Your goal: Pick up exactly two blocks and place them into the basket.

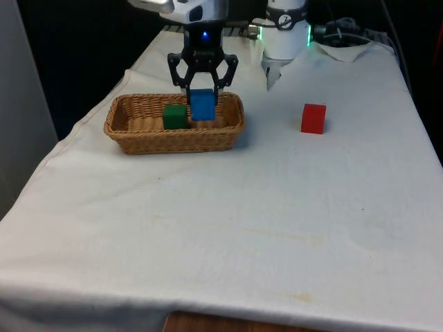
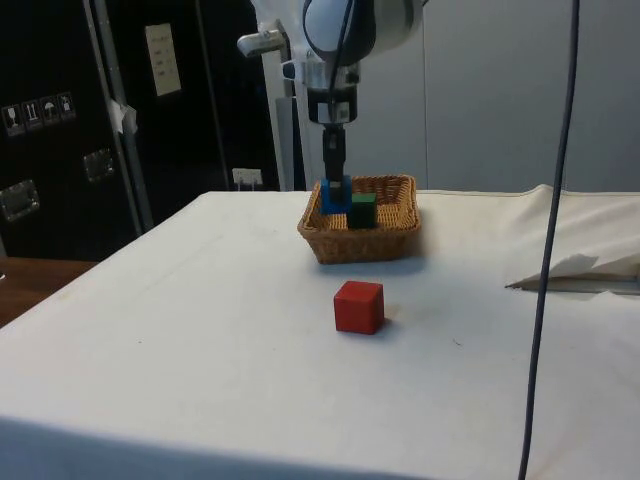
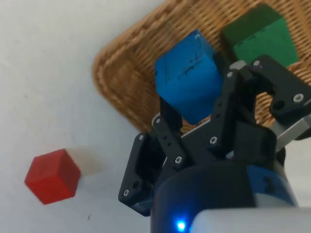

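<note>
**A:** Start nearest us. What's on the cloth?

**B:** In the front view the near part of the table (image 1: 228, 242) carries nothing. Farther back, toward the front view's right, a red block (image 1: 313, 118) sits alone on the cloth, well apart from the rest.

**A:** And the basket?

**B:** The wicker basket (image 1: 138, 135) lies toward the front view's left, about as far back as the red block. A green block (image 1: 175, 116) already rests inside it.

**A:** Where's the pincer?

**B:** The gripper (image 1: 203, 104) hangs directly over the basket, its fingers clamped on the sides of a blue block (image 1: 203, 105). From the side, the blue block (image 2: 334, 196) looks to be at about rim height, just beside the green block (image 2: 363, 209), on the side away from the side camera's right.

**A:** Is it touching the basket floor?

**B:** I can't tell. In the wrist view the blue block (image 3: 190, 76) is over the weave inside the rim, with the green block (image 3: 260, 38) next to it.

**A:** So what matters for the next move?

**B:** My judgement: the basket floor lies straight below the held block, so only a short descent or a release is needed. The green neighbour is close, so the drop should stay clear of it. That would make two, and the red block stays out.
</note>
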Controlling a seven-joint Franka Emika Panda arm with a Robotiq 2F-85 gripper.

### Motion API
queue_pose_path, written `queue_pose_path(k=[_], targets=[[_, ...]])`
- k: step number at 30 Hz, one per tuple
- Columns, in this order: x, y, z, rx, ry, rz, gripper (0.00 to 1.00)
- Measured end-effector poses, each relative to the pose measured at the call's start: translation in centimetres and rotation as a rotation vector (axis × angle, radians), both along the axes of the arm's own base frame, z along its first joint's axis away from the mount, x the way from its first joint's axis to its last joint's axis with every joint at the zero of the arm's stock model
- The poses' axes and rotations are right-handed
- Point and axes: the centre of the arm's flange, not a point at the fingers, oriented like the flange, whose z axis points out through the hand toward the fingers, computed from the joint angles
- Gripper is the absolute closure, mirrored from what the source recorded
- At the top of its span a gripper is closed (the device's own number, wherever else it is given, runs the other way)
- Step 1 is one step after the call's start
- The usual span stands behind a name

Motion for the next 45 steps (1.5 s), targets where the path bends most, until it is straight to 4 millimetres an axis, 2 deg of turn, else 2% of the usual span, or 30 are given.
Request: queue_pose_path(k=[5,13,21,23,24,25,26,27,31,33,40,43,45], targets=[[-0.4,-1.0,-0.6,-0.008,0.014,-0.01,0.99],[-1.3,-1.0,-2.9,0.005,0.029,-0.042,0.99],[-1.5,-1.1,-3.9,0.02,0.033,-0.054,0.97],[-1.5,-1.0,-3.8,0.021,0.031,-0.054,0.83],[-1.5,-1.0,-3.7,0.021,0.029,-0.054,0.69],[-1.5,-1.0,-3.7,0.021,0.029,-0.054,0.59],[-1.5,-1.1,-3.6,0.022,0.028,-0.055,0.59],[-1.6,-1.1,-3.5,0.023,0.027,-0.055,0.4],[-1.7,-1.0,-3.5,0.025,0.026,-0.055,0.03],[-1.7,-1.0,-3.5,0.026,0.026,-0.055,0.0],[-1.7,-1.0,-3.4,0.026,0.024,-0.054,0.0],[-1.4,-0.4,-2.9,0.032,0.015,-0.051,0.0],[-1.2,0.8,-2.0,0.041,0.005,-0.044,0.0]])
